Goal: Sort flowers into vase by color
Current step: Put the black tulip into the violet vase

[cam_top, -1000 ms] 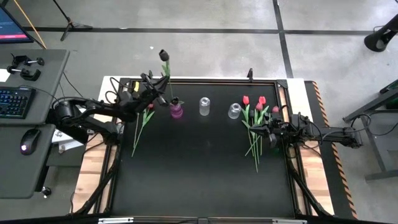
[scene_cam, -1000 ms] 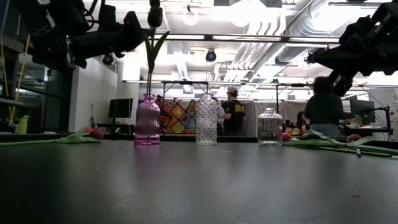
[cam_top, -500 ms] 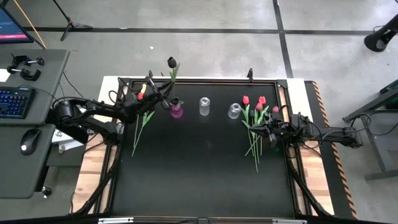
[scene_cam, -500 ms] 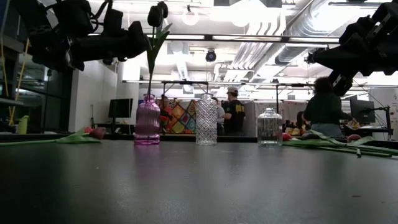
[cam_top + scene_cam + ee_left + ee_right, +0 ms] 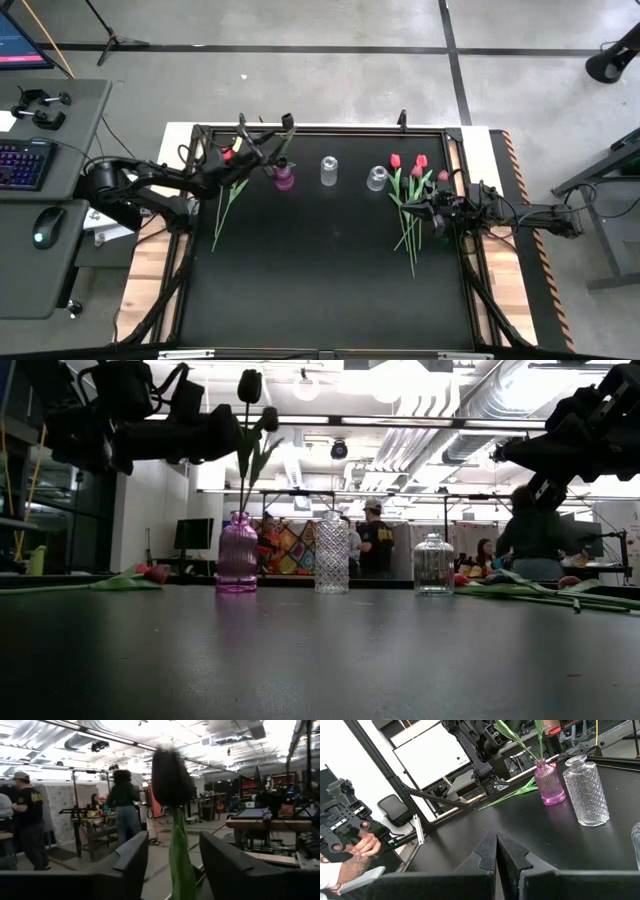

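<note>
A dark maroon tulip [image 5: 250, 385] stands with its stem in the purple vase [image 5: 237, 555], leaning a little; it also shows in the high view [image 5: 288, 121]. My left gripper [image 5: 172, 865] is open high above that vase, with one finger on each side of the tulip's stem and leaf [image 5: 181, 860] and a gap showing on both sides. My right gripper [image 5: 496, 855] is shut and empty, hovering over a pile of red and pink tulips [image 5: 410, 205] that lies on the table's right part. More tulips [image 5: 228, 205] lie on the left.
A cut-glass vase [image 5: 329, 170] and a plain clear vase [image 5: 377, 178] stand in a row to the right of the purple vase [image 5: 285, 178]. The black table [image 5: 320, 280] is bare toward the near edge. People stand in the room behind; a hand [image 5: 355, 842] shows beyond the left side.
My left gripper has gone a little toward the table's right edge and down, along the dark tulip. The tulip's head has come lower and nearer the purple vase, and the flower stands more upright in it.
</note>
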`<state>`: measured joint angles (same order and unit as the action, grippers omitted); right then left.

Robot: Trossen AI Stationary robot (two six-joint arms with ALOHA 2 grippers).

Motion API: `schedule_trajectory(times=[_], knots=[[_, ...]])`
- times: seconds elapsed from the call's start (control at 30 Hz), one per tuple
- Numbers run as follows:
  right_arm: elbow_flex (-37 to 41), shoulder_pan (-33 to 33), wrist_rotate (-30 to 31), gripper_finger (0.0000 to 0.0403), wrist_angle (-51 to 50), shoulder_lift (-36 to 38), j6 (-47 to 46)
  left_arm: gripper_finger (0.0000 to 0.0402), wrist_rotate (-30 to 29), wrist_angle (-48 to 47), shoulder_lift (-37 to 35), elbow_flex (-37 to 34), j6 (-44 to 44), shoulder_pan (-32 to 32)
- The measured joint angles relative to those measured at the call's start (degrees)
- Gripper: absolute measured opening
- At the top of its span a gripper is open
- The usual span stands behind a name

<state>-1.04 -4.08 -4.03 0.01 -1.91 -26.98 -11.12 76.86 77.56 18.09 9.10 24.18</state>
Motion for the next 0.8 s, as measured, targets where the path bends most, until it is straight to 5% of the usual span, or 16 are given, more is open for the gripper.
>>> schedule_trajectory(times=[0.23, 0.57, 0.8], knots=[[-0.01, 0.00, 0.00, 0.0000, 0.01, 0.01, 0.00, 0.0210, -2.58, -8.89, -7.20, 0.00, 0.27, 0.01], [0.00, 0.00, 0.00, 0.0000, 0.00, 0.00, -0.02, 0.0214, -3.24, -31.90, -25.10, -0.02, 0.33, 0.00], [0.00, -0.01, 0.00, 0.0000, 0.00, 0.00, 0.00, 0.0214, -2.94, -48.32, -36.70, -0.02, -7.64, -1.25]])
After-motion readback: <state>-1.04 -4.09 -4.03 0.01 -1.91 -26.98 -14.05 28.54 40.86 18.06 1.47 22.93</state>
